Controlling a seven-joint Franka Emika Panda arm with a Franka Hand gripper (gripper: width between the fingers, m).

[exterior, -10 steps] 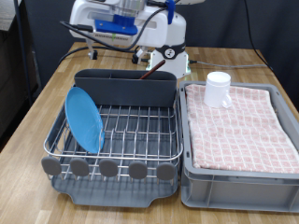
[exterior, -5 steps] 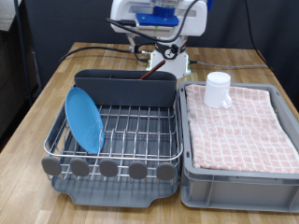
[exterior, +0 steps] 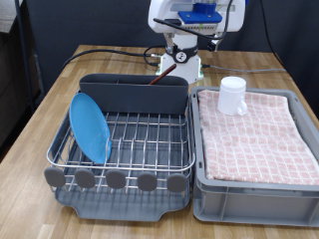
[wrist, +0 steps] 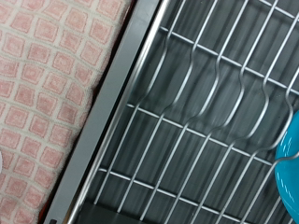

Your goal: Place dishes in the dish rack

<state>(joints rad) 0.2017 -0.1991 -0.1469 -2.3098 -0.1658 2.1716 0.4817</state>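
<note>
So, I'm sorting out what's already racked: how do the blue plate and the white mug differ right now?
The blue plate stands on edge in the dish rack; the white mug sits upside down on the pink checked cloth in the grey bin. The plate is flat, the mug tall. Neither is held.

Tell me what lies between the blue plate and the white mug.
In the exterior view, bare silver wire grid of the dish rack runs from the blue plate to the rack's edge, then the grey bin's wall and pink checked cloth under the white mug.

Even, bright overhead light, soft shadows; wrist view sharp, exterior view moderately sharp.
</note>
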